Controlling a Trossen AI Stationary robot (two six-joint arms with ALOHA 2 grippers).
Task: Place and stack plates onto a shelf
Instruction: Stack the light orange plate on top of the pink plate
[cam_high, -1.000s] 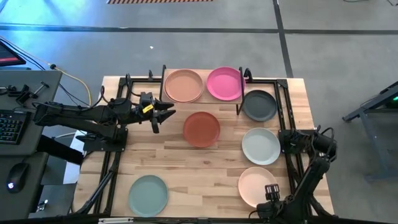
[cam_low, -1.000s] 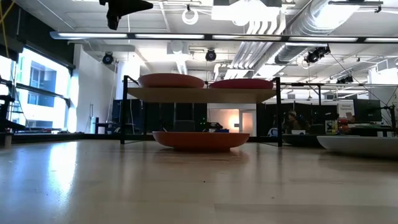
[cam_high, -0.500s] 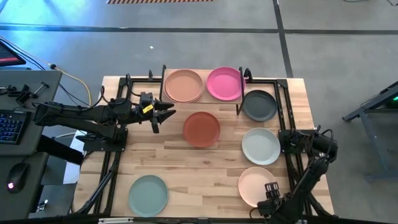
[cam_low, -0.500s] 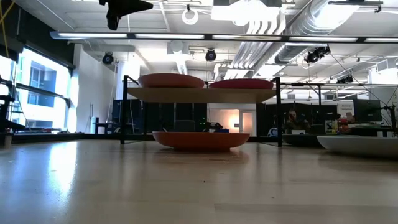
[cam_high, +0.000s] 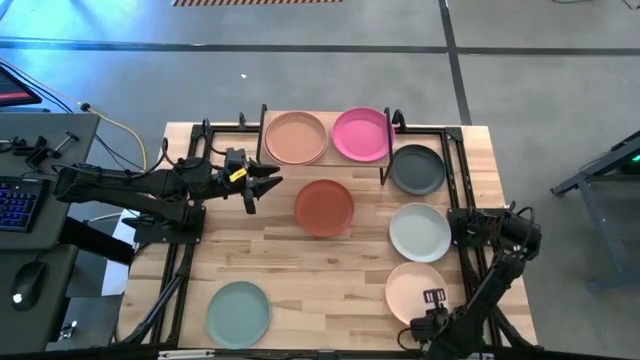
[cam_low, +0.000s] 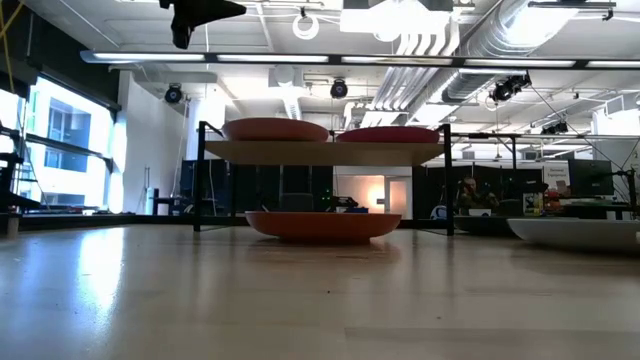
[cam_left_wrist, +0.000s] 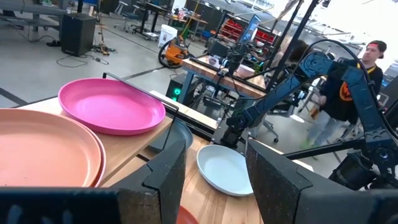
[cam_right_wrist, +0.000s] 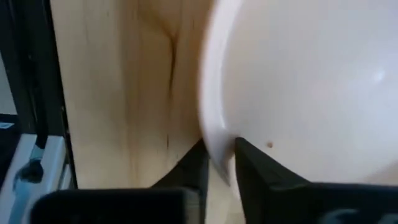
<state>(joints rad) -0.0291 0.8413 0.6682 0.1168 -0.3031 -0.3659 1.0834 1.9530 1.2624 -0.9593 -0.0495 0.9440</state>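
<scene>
High view straight down over table (cam_high: 300, 250). Low view level at tabletop. Wrist views close, forward. High, low share shelf (cam_high: 328, 160).

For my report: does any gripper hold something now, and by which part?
The right gripper pinches the rim of the peach plate. The left gripper is open and empty.

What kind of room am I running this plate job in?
Probably a robotics lab or workshop: exposed ducts overhead, workbenches crowded with equipment behind the table, and a desk with keyboard beside the rig.
</scene>
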